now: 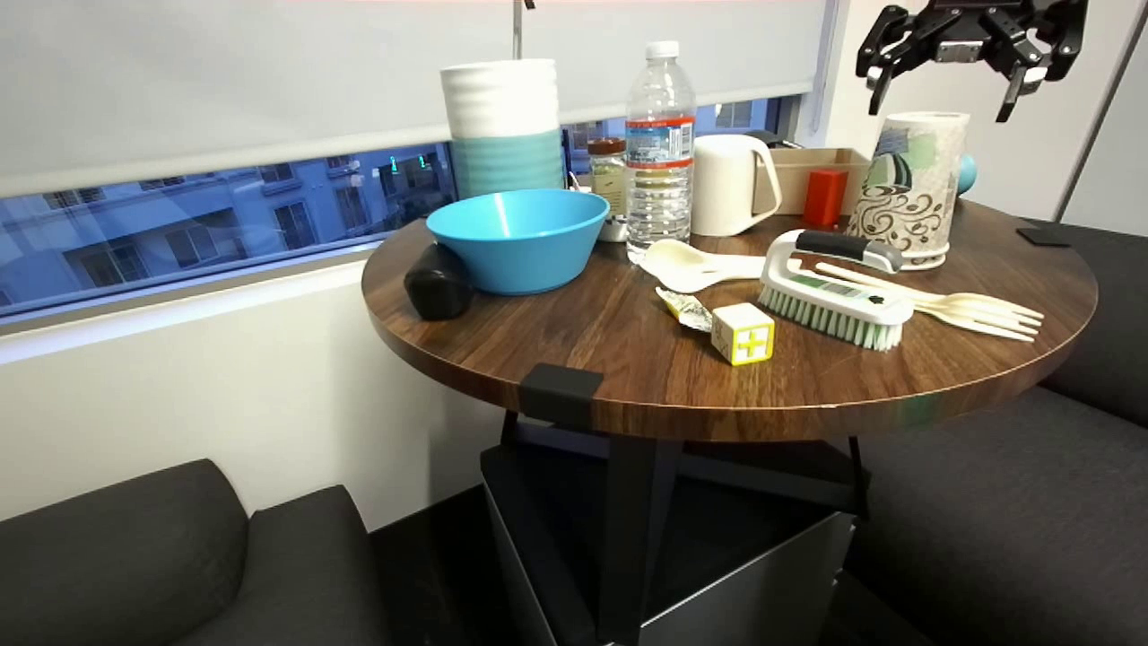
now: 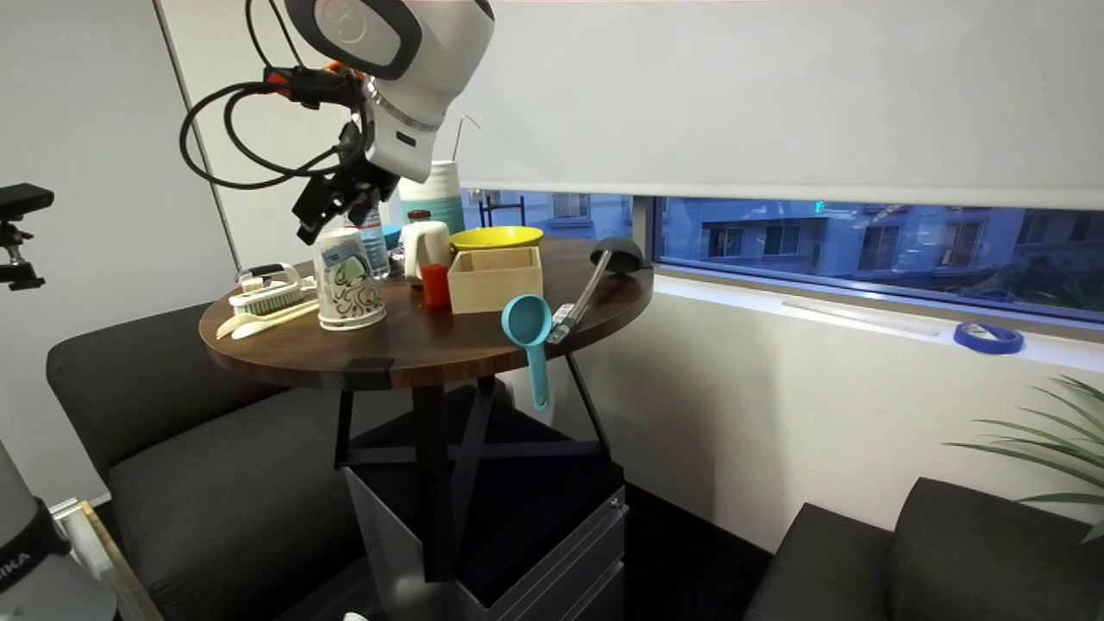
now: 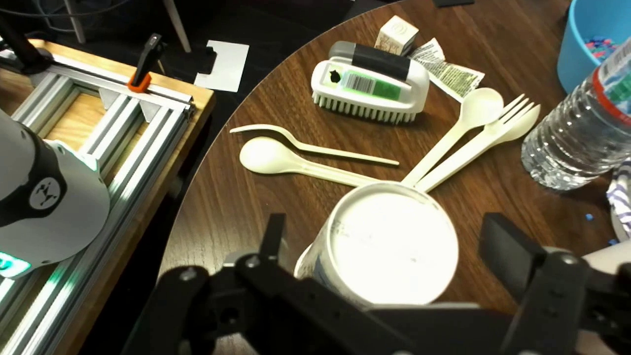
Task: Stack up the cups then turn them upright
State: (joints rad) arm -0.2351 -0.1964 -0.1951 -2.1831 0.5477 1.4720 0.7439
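A tapered white paper cup (image 1: pixel 910 193) with dark swirly floral print stands upside down on the round table. It also shows in an exterior view (image 2: pixel 347 280) and, from above with its closed base up, in the wrist view (image 3: pixel 394 246). Only one cup outline shows; I cannot tell whether the second cup is nested under it. My gripper (image 1: pixel 942 106) is open and empty just above the cup's base. In the wrist view, the fingers (image 3: pixel 393 244) stand apart on either side of the cup, not touching it. It also shows in an exterior view (image 2: pixel 332 222).
Pale plastic cutlery (image 3: pixel 315 167) lies against the cup's foot. A scrub brush (image 3: pixel 369 86), a small block (image 1: pixel 743 334), a water bottle (image 1: pixel 661 161), a white mug (image 1: pixel 725 184), a red block (image 2: pixel 435 285), a wooden box (image 2: pixel 496 280) and a blue bowl (image 1: pixel 520 247) stand around.
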